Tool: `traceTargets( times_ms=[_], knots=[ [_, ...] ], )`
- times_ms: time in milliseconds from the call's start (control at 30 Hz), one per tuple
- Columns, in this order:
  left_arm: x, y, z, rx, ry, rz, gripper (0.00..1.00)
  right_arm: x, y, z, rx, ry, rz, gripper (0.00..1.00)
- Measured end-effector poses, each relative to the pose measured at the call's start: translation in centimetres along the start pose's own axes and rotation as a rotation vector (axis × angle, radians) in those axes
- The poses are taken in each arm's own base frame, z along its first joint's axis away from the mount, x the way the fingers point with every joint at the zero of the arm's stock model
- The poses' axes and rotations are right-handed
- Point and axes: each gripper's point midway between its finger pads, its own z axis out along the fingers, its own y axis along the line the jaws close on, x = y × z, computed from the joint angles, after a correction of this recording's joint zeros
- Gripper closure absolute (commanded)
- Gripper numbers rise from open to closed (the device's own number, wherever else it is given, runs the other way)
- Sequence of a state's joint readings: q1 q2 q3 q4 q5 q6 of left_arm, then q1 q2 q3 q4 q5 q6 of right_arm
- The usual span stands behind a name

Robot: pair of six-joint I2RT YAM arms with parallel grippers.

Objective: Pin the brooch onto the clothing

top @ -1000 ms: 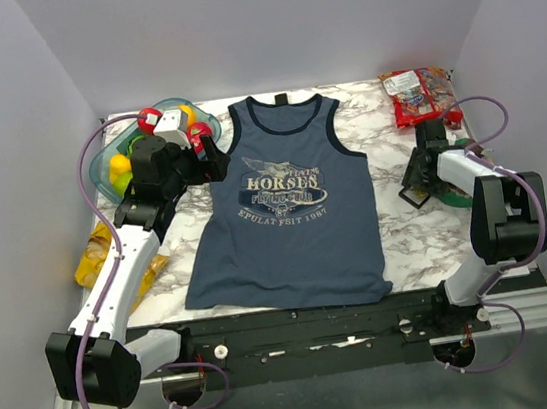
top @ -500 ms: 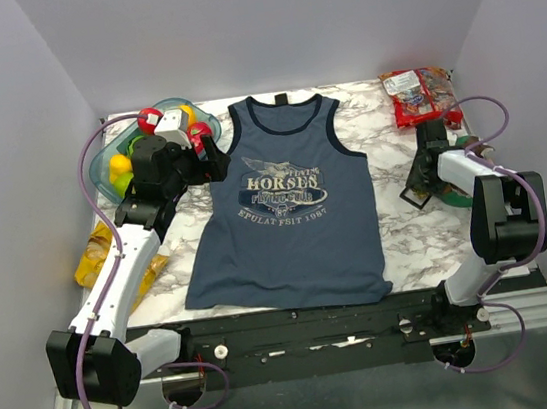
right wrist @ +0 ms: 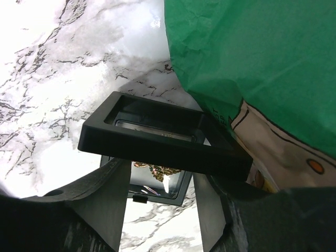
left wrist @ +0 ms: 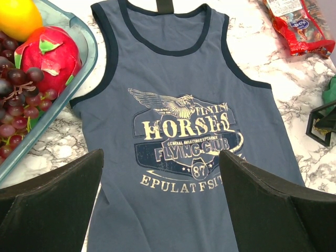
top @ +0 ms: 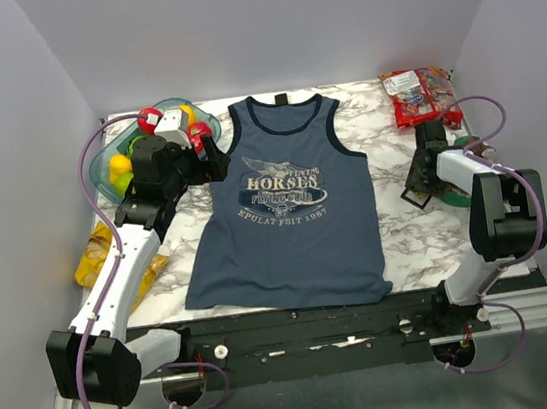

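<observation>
While the brooch lay in its open black box on the tabletop, right of the shirt, our right pincer straddled that box, grip unclear to us; our left pincer hung released over the shirt. Fetching seemed underway; next needed a delicate pinch.

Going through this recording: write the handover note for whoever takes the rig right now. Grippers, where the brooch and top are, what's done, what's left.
Left gripper: open wide, empty, at the shoulder edge of the tank top, beside the fruit tray.
Right gripper: jaws apart astride the small black box, next to a green bag; whether it grips is unclear.
Brooch: a small gold piece, seemingly it, lies inside the box under the raised lid.
Tank top: flat, print up, nothing pinned on it.
Done: box opened.
Left: lift the brooch out, carry it over, pin it.
</observation>
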State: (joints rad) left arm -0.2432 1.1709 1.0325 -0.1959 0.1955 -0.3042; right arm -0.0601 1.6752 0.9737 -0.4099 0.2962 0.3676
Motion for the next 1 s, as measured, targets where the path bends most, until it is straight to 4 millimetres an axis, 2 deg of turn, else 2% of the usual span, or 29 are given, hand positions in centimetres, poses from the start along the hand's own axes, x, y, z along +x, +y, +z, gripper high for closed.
traceTargets(
  times_ms=[267, 500, 1000],
  knots=[
    [0.0, 0.0, 0.0, 0.000, 0.000, 0.000, 0.01, -0.2, 0.2, 0.2, -0.006, 0.000, -0.022, 0.50],
    [0.0, 0.0, 0.0, -0.001, 0.000, 0.000, 0.01, -0.6, 0.8, 0.4, -0.037, 0.002, -0.043, 0.67],
    [0.2, -0.1, 0.3, 0.011, 0.006, -0.017, 0.01, -1.5, 1.7, -1.7, -0.120, -0.038, -0.031, 0.68]
  ],
)
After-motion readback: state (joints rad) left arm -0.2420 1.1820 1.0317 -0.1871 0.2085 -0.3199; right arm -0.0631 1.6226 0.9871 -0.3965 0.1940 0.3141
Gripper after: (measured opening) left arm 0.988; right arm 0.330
